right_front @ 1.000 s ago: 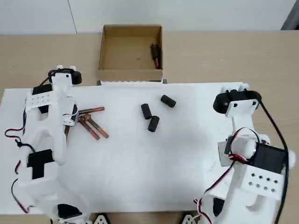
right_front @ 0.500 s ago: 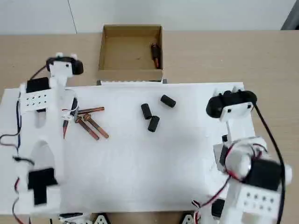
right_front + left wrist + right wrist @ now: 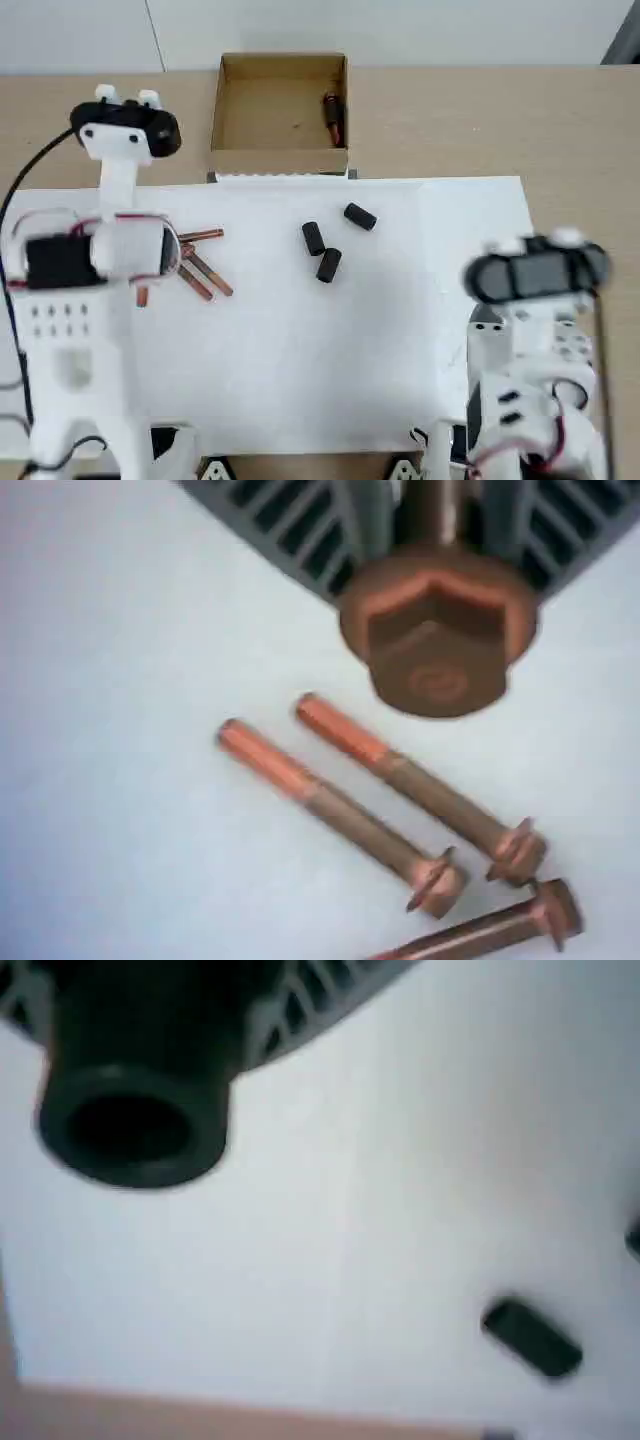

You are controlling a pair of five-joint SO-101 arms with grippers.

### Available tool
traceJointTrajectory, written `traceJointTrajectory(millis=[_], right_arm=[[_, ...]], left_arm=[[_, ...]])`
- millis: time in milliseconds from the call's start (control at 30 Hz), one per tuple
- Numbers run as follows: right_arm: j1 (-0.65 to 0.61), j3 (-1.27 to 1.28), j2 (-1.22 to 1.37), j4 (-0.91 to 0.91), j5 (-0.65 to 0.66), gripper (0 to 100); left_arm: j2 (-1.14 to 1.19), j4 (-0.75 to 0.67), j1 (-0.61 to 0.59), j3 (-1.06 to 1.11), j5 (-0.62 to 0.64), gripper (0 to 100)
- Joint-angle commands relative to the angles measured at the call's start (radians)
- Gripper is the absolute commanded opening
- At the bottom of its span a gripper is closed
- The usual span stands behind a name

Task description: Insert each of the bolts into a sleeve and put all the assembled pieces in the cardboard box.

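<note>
Light wooden table (image 3: 450,120) under a white wall (image 3: 400,30); a white sheet (image 3: 330,350) begins just before the cardboard box (image 3: 280,160), which holds one assembled piece (image 3: 332,112). On the sheet before the box: three loose sleeves (image 3: 328,264), and three loose bolts (image 3: 340,815) off toward the left arm. Left gripper (image 3: 437,525) clenched on a bolt (image 3: 435,645) above these; right gripper (image 3: 150,1000) clenched on a sleeve (image 3: 130,1125).

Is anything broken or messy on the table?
No, nothing looks wrong. Three loose bolts and three sleeves lie on the white mat. One finished piece lies in the cardboard box. The left gripper holds a bolt, and the right gripper holds a sleeve.
</note>
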Motion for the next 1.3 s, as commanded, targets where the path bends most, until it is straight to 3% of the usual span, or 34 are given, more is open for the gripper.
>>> traceJointTrajectory(millis=[0,300,433,767,1000,1267], right_arm=[[-0.008,0.034,-0.058,-0.082,-0.129,0.2],[-0.010,0.236,-0.177,-0.150,-0.255,0.2],[-0.056,0.376,-0.220,-0.214,-0.272,0.2],[-0.492,0.672,-0.375,-0.398,-0.269,0.2],[-0.690,0.756,-0.371,-0.524,-0.259,0.2],[-0.915,0.825,-0.371,-0.530,-0.178,0.2]], left_arm=[[-0.170,-0.037,0.060,0.067,0.068,0],[-0.632,-0.311,0.089,0.501,0.167,0],[-0.789,-0.354,0.094,0.619,0.253,0],[-1.037,-0.488,0.089,0.828,0.442,1],[-1.244,-0.531,0.130,0.972,0.480,1],[-1.234,-0.535,0.224,0.960,0.641,1]])
